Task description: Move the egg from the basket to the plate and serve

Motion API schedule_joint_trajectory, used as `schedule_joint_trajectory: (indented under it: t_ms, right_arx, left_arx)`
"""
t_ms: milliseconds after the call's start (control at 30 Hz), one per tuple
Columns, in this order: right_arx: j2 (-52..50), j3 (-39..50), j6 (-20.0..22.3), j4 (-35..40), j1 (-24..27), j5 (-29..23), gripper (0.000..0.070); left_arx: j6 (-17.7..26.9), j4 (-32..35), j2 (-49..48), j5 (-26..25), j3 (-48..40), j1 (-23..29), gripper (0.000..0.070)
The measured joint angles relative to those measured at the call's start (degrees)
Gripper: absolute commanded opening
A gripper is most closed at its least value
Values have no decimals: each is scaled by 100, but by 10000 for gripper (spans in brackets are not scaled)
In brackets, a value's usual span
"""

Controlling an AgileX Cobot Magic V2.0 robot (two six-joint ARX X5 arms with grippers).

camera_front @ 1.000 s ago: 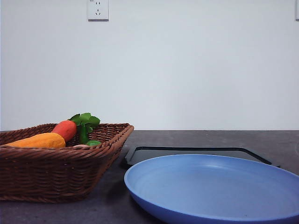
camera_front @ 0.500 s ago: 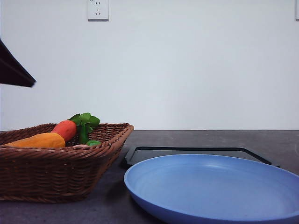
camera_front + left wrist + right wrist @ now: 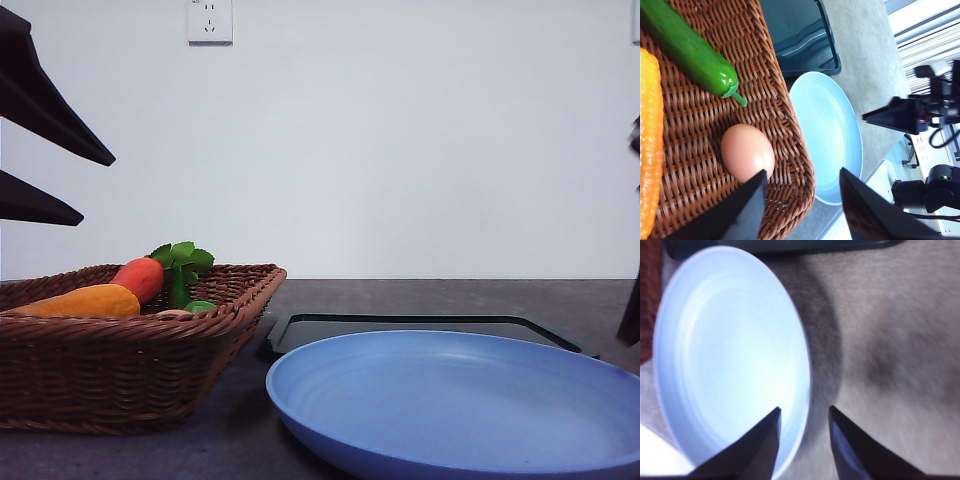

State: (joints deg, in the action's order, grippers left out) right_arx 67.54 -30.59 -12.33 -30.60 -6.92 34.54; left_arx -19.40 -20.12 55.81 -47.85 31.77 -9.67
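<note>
Jaws of left gripper point(image 3: 800, 205) parted, empty, above egg point(image 3: 747, 152) in basket point(image 3: 785, 125); right gripper point(image 3: 805, 440) jaws parted over plate point(image 3: 730, 360) rim.

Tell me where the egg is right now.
In the left wrist view, the egg lies inside the wicker basket, near the wall that faces the blue plate, just beyond the tip of the green cucumber.

A lab test bench: a bare white wall point(image 3: 400, 150) with one socket point(image 3: 209, 21), a plain grey table point(image 3: 450, 295), and the robot's right arm beside it.
</note>
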Motion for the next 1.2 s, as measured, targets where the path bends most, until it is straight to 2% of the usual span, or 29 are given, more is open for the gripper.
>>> schedule_joint_trajectory:
  t_ms: [200,367,467,567,700,833,1000,1200]
  right_arx:
    - [630,0,-110,576,-337,-1,180]
    - [825,0,-307,765,-514,-20,10]
    - [823,0,-325,818,-514,-26,0]
    - [815,0,-413,815,-507,-11,0]
    - [602,0,-464,676,-431,-28,0]
    - [81,0,-465,476,-327,-42,0]
    - [-680,0,-466,156,-83,-41,0]
    - [-1391,0,-466,-200,172,-65,0]
  left_arx:
    - [0,0,0,2,0,0,313]
    - [0,-2,0,2,0,0,313]
    - [-2,0,0,2,0,0,339]
    - [-34,18,0,4,0,0,432]
    - [-112,105,0,39,0,-65,444]
    - [-200,144,1,511,0,-328,444]
    - [-246,151,81,1303,0,-923,443]
    - [-260,94,595,2053,183,-1549,442]
